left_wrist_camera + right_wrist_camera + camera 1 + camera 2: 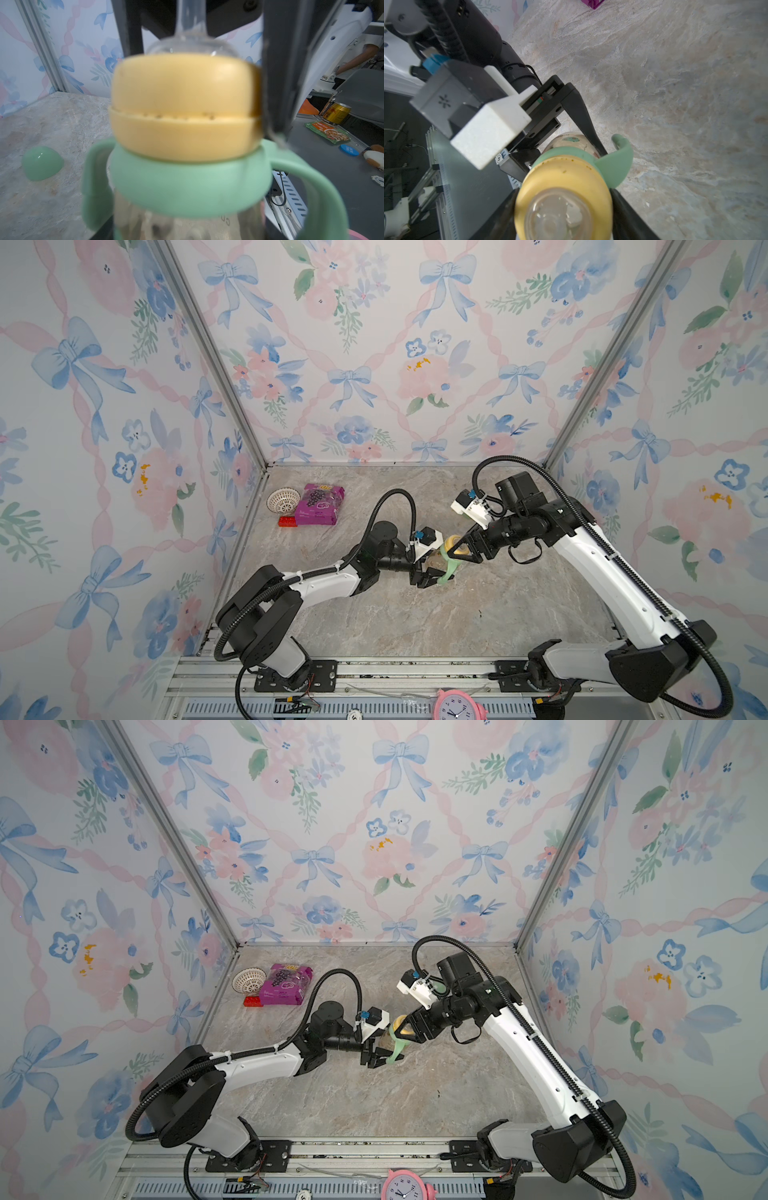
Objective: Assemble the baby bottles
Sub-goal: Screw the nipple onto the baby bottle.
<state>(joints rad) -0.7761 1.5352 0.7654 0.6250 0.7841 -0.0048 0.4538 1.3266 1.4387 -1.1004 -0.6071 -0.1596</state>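
Note:
The baby bottle sits tilted mid-table in both top views. My left gripper (430,572) is shut on its clear amber jar body (187,226). The pale green two-handled ring (191,187) sits on the jar's neck, and the yellow collar (185,108) with its clear nipple (187,31) sits on the ring. My right gripper (459,551) comes in from the right, its dark fingers (629,212) pressed on both sides of the yellow collar (564,187). The pale green dome cap (42,163) lies loose on the table; I do not find it in the top views.
A white lattice basket (283,500), a purple snack packet (319,504) and a red block (287,521) lie at the far left corner of the marble table (415,622). A pink clock (457,705) rests at the front rail. Patterned walls close three sides.

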